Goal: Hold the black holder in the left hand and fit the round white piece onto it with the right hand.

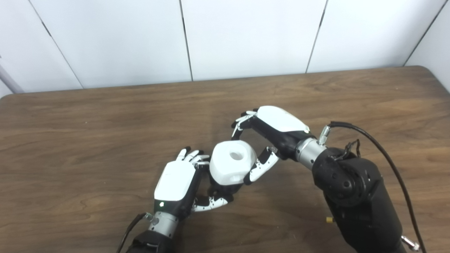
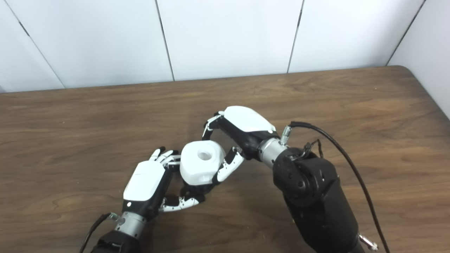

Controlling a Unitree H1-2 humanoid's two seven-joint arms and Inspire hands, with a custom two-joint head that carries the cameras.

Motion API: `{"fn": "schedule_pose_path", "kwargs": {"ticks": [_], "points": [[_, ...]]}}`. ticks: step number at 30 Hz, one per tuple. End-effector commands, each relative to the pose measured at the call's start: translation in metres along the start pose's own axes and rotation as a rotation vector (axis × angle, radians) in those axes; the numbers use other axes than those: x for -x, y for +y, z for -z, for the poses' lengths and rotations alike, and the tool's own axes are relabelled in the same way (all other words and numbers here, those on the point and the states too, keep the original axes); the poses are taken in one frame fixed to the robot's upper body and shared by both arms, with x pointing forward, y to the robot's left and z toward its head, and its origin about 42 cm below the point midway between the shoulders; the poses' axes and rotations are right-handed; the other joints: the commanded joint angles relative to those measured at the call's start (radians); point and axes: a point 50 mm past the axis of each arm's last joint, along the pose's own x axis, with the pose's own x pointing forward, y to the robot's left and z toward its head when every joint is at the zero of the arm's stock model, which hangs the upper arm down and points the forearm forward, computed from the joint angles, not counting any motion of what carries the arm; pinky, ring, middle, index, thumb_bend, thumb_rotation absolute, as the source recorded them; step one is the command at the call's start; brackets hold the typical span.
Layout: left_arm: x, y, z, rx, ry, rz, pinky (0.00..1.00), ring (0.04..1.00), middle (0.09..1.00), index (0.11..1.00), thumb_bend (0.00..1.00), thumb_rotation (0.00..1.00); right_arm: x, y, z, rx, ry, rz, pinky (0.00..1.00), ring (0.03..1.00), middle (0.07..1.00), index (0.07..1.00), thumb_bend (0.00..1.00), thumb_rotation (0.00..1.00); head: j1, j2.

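Observation:
The round white piece, with a hole in its top, sits on the black holder, which shows only as a dark part under it. My left hand is shut on the holder from the left, thumb underneath and fingers behind. From the right, my right hand closes on the white piece: its thumb presses the piece's right side and its fingers curl over the back edge. All of this is held just above the wooden table, near its front middle.
A black cable loops off my right forearm. A small yellow bit sticks out from that arm. White wall panels stand along the table's far edge, and the table's right corner is rounded.

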Motion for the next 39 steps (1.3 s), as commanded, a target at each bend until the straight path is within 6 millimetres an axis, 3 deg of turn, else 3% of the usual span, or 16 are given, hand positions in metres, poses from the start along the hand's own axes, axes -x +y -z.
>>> {"fn": "schedule_pose_path", "kwargs": {"ticks": [1, 22, 39], "points": [[-0.001, -0.011, -0.007, -0.016, -0.012, 0.065, 0.97, 0.876, 0.776, 0.487, 0.52, 0.05, 0.000, 0.002, -0.005, 0.027, -0.038, -0.012, 1.00, 0.934, 0.828, 0.483, 0.52, 0.13, 0.001, 0.000], [0.000, -0.011, -0.007, -0.016, -0.013, 0.061, 0.97, 0.875, 0.775, 0.487, 0.52, 0.05, 0.003, 0.012, -0.011, 0.039, -0.057, -0.041, 1.00, 0.941, 0.832, 0.483, 0.52, 0.13, 0.004, 0.003], [0.000, -0.011, -0.006, -0.015, -0.013, 0.064, 0.97, 0.879, 0.776, 0.487, 0.52, 0.05, 0.003, 0.005, -0.007, 0.031, -0.052, -0.015, 1.00, 0.938, 0.826, 0.483, 0.52, 0.13, -0.002, 0.001]]}}
